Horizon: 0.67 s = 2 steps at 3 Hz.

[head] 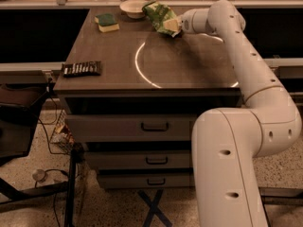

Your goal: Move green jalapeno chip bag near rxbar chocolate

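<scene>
The green jalapeno chip bag (pixel 158 14) lies crumpled at the back of the table, just right of a bowl. My gripper (pixel 173 26) is at the bag's right end, touching it or partly over it, with the arm reaching in from the right. The rxbar chocolate (pixel 82 68), a flat dark bar with light print, lies at the table's front left corner, far from the bag.
A pale bowl (pixel 133 7) stands at the back, left of the bag. A green-topped yellow sponge (pixel 107 22) lies at the back left. A bright ring of light (pixel 138 67) marks the tabletop. Drawers (pixel 154 126) sit below. A dark chair (pixel 19 122) stands at the left.
</scene>
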Each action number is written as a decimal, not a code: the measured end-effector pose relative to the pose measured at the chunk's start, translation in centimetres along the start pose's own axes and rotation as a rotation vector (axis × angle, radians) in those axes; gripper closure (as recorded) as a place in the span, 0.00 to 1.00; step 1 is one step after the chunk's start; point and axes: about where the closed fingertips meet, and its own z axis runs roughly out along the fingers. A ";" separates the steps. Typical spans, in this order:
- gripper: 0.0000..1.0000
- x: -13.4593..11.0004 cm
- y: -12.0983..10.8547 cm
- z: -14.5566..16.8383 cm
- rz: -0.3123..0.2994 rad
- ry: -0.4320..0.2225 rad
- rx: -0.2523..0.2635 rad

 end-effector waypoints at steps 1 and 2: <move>0.73 0.2 0.2 0.3 0.001 0.003 -0.004; 0.96 0.3 0.5 0.6 0.001 0.005 -0.008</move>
